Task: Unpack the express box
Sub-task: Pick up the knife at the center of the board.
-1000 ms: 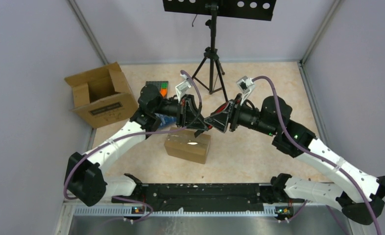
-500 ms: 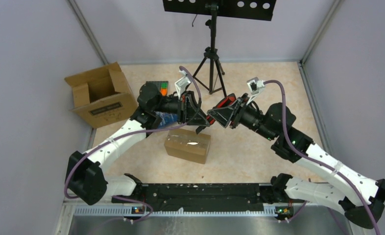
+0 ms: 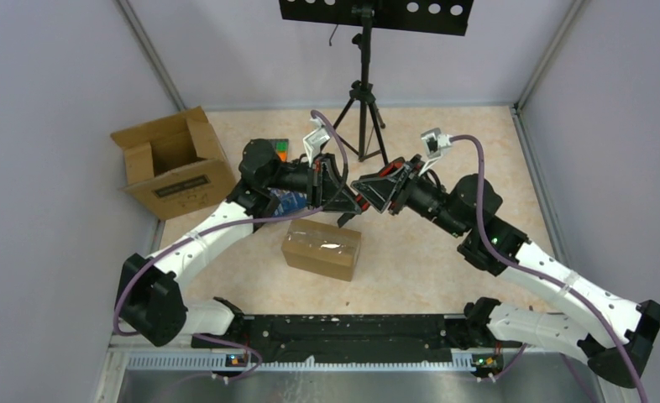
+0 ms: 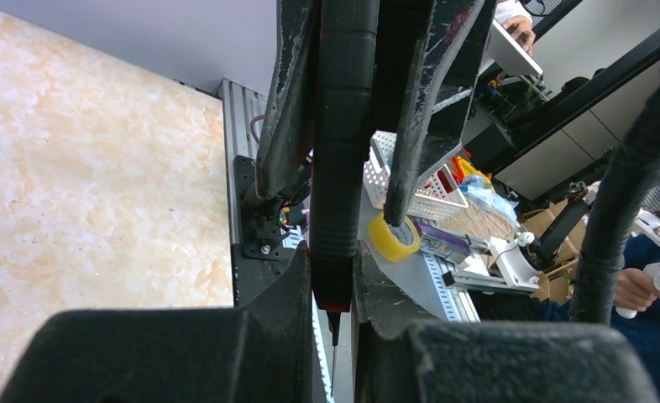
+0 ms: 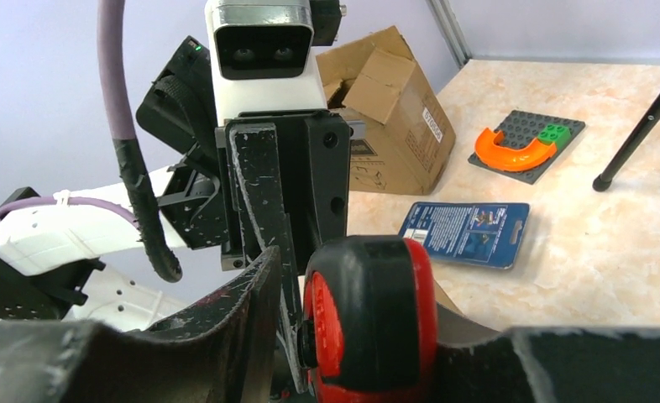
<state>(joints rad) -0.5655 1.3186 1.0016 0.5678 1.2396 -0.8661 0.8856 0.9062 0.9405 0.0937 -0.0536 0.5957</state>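
Observation:
The express box (image 3: 322,248), brown and taped shut, lies on the table below both grippers. Above it my left gripper (image 3: 342,201) is shut on a hand tool (image 4: 342,168) with a black ribbed handle, a red collar and a thin metal tip. Facing it, my right gripper (image 3: 362,188) is closing its jaws around the tool's thick red and black end (image 5: 369,319). In the right wrist view that end fills the space between my fingers (image 5: 259,294), with the left gripper (image 5: 293,185) just behind it.
An open empty cardboard box (image 3: 173,161) stands at the back left. A blue blister pack (image 5: 465,232) and a grey baseplate with an orange arch (image 5: 524,143) lie behind the express box. A black tripod (image 3: 362,109) stands at the back centre. Walls close in both sides.
My right gripper has risen and turned a little and narrowed its jaws around the tool's red and black end. The left gripper has kept its hold.

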